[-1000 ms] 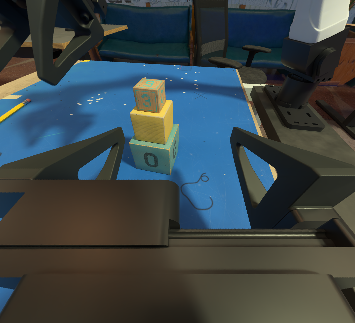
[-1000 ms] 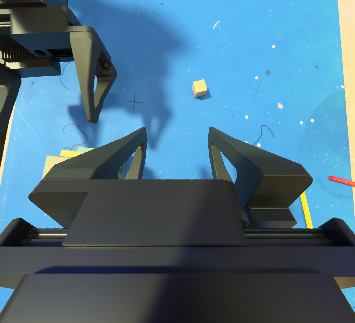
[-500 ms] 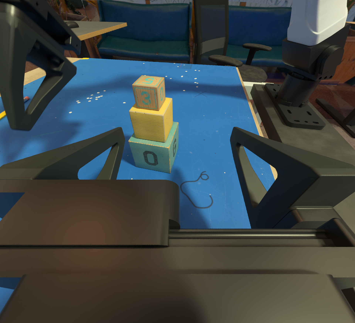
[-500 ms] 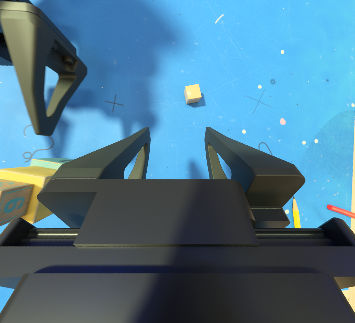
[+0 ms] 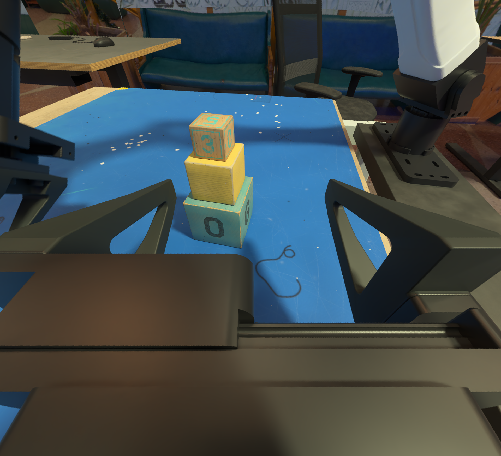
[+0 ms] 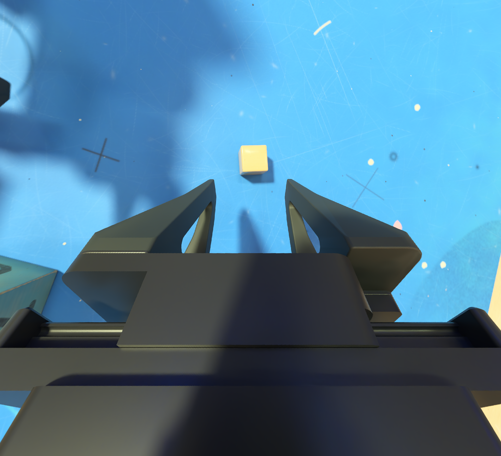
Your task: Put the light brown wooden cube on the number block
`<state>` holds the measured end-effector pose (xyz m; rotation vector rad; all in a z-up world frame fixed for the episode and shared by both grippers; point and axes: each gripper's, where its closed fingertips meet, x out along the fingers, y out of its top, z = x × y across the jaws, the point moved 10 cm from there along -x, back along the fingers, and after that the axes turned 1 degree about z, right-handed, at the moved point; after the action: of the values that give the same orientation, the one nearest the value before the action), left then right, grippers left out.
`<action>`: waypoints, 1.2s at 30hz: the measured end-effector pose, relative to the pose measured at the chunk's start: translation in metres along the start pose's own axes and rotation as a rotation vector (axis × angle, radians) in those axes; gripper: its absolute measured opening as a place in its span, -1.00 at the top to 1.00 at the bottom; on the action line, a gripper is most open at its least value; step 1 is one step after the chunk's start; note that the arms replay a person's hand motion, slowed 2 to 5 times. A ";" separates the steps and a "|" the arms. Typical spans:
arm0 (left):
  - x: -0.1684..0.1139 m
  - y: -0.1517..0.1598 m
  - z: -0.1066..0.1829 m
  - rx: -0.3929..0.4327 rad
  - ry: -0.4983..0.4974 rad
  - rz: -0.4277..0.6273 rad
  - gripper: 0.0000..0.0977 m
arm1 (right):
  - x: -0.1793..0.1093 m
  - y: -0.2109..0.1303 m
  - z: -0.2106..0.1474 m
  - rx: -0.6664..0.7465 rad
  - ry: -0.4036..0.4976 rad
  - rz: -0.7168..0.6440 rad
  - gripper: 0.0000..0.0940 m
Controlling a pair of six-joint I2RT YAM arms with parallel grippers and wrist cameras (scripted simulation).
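In the left wrist view a stack of three blocks stands on the blue mat: a teal letter block at the bottom, a yellow block in the middle, and a small wooden number block on top. My left gripper is open and empty, with the stack between and beyond its fingers. In the right wrist view the small light brown wooden cube lies alone on the mat, just beyond my right gripper, which is open, empty and above it.
The right arm's base stands off the mat's right edge. The right gripper's body hangs at the left of the left wrist view. A corner of the teal block shows at the right wrist view's lower left. The mat's edge lies to the right.
My right gripper has moved toward the small cube and come lower: the cube looks larger and now sits just ahead of the fingertips. My left gripper and the stack have not moved.
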<state>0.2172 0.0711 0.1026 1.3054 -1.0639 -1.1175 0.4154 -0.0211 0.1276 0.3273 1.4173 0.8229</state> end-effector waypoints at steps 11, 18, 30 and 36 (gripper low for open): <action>0.000 0.000 0.000 -0.003 0.001 0.000 -0.92 | 0.032 -0.001 0.013 -0.002 0.048 -0.001 0.11; 0.000 0.000 0.000 -0.003 0.001 0.000 -0.92 | 0.044 -0.007 0.016 0.006 0.076 -0.011 0.12; 0.000 -0.002 0.000 -0.005 0.000 -0.014 -0.92 | 0.050 -0.009 0.015 0.016 0.096 0.009 0.25; 0.000 -0.002 0.000 -0.005 0.000 -0.014 -0.92 | 0.049 -0.008 0.014 0.013 0.108 0.005 0.57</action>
<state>0.2172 0.0715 0.1007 1.3104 -1.0528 -1.1300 0.4282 0.0103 0.0887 0.2998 1.5233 0.8458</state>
